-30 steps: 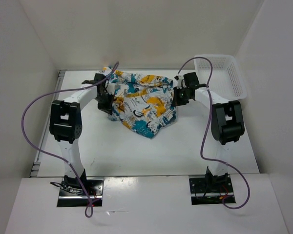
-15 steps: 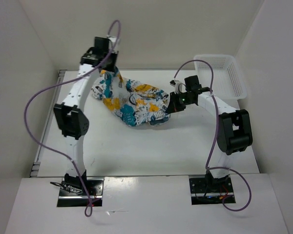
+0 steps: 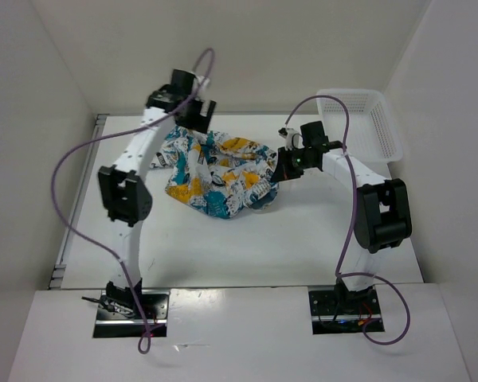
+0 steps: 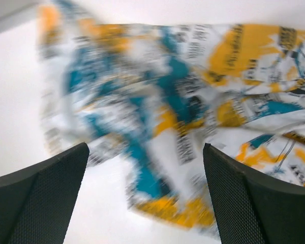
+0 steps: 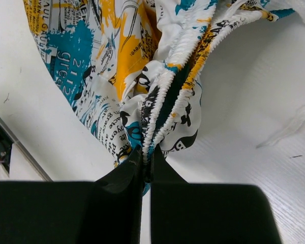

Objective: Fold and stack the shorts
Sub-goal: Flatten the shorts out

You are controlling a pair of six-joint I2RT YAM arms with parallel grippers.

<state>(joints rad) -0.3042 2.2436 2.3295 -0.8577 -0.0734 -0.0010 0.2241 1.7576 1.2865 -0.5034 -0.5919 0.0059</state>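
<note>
One waistband edge of the shorts [image 3: 219, 175] sits pinched in the right gripper [image 5: 146, 152], while the wide-spread, empty left gripper [image 4: 145, 147] hovers above their far-left end.

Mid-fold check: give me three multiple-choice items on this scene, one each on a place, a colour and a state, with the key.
1. Where is the basket? A far right of the table; B between the arm bases; C near left edge.
2. Which colour is missing from the shorts' print? A teal; B red; C yellow-orange.
3. Which gripper's jaws grip the shorts? A left; B right; C both.
Key: A, it sits far right; B, no red shows; B, the right gripper pinches the elastic edge, while the left gripper gapes empty.
</note>
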